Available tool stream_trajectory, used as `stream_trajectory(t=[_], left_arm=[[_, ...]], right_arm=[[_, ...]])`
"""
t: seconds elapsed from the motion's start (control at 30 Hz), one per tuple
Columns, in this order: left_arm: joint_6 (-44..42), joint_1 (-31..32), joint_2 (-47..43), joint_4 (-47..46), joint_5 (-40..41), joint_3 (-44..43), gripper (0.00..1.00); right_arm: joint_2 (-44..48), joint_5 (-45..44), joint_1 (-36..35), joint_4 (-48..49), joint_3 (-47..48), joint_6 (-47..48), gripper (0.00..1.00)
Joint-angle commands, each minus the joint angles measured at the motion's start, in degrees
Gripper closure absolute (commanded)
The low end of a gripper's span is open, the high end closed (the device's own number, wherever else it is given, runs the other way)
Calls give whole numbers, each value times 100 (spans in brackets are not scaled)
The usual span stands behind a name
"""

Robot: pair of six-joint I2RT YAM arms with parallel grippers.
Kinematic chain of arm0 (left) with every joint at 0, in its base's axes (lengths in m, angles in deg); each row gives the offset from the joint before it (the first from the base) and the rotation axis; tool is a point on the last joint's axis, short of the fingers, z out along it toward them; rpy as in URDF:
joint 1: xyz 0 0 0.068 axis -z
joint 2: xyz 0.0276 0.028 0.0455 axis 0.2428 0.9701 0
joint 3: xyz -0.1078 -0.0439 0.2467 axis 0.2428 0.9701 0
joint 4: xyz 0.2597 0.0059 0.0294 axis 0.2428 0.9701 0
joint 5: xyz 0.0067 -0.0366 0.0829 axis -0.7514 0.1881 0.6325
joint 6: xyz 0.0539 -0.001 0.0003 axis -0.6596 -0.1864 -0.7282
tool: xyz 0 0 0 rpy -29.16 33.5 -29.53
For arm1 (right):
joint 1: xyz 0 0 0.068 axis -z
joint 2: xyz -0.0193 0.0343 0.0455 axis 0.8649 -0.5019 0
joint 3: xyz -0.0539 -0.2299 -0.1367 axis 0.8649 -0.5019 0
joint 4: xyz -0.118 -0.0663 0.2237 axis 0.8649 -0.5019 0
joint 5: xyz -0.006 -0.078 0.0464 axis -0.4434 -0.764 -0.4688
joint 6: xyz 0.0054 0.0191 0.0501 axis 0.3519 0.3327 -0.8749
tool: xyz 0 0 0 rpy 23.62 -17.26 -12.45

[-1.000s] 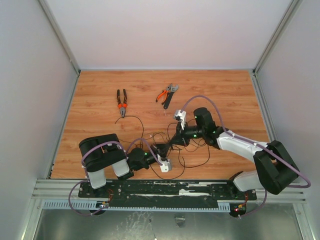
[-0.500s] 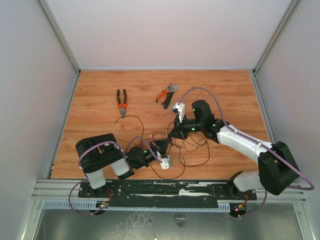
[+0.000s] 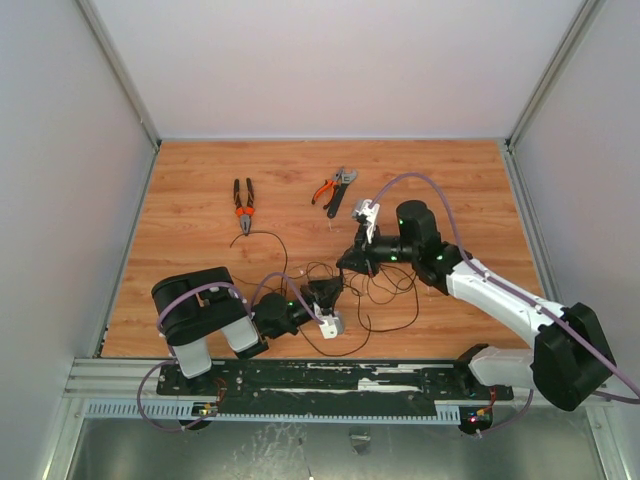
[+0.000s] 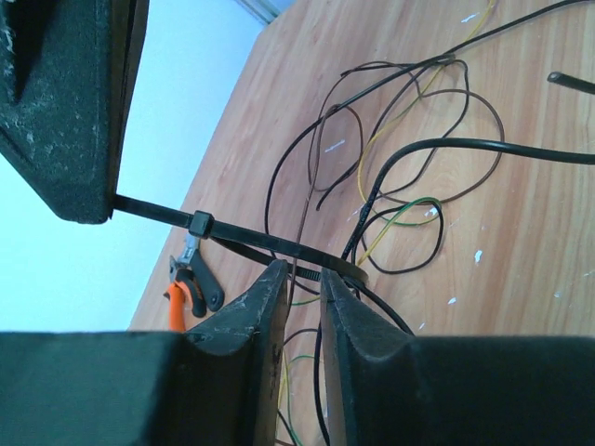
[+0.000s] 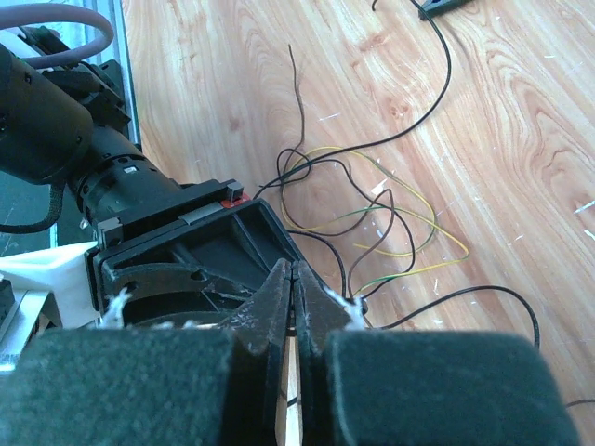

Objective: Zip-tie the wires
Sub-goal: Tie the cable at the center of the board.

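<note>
— Left gripper [image 3: 330, 290], from above?
— Tip to tip with the right gripper [image 3: 350, 264] over the wires [image 3: 385, 285], centre of the counter [image 3: 200, 180].
— Left wrist?
— Jaws slightly parted; the zip tie [image 4: 246, 242] crosses their tips, its tail pinched by the right gripper, upper left.
— Right wrist?
— Jaws clenched, bottom centre.

Table [image 3: 200, 180] — smooth wood-grain; zip tie [image 4: 246, 238] — matt black, probably plastic.

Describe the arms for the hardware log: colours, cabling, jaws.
Both match: the left arm and right arm mix glossy black joint housings with white links. A thick lilac cable loops along each, small green lights glow near the wrists, and a white camera block sits by each wrist. The jaws are matt black and grainy, tapering to wedge tips.
</note>
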Motion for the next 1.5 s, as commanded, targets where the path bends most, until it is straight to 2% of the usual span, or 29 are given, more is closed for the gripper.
stream_trajectory(t=[0.0, 0.27, 0.5, 0.8, 0.9, 1.03, 1.17, 1.3, 1.47], left_arm=[[176, 12, -46, -1592, 69, 77, 72], [534, 13, -299, -1807, 705, 368, 67], [1177, 12, -831, -1804, 1776, 404, 62], [2759, 12, -1598, -1396, 2459, 533, 63], [3635, 18, -2105, -771, 2404, 493, 68], [4440, 23, -2854, 862, 2301, 122, 77], [5194, 38, -3349, 1589, 2266, 107, 76], [5685, 64, -3752, 2345, 2110, 33, 70], [6331, 101, -3778, 3056, 1915, -260, 70]], right_arm=[[138, -103, -14, 239, -113, -151, 100], [121, -349, -10, 176, -192, -158, 100], [285, -899, 14, 363, -308, -412, 100], [508, -2119, -4, 473, -271, -1034, 100], [572, -2355, -10, 443, -262, -1319, 100], [632, -2424, -35, 543, -316, -1741, 100], [600, -2550, -67, 570, -315, -2179, 100], [517, -2672, -87, 526, -242, -2455, 100], [430, -2772, -163, 444, -100, -2741, 100]])
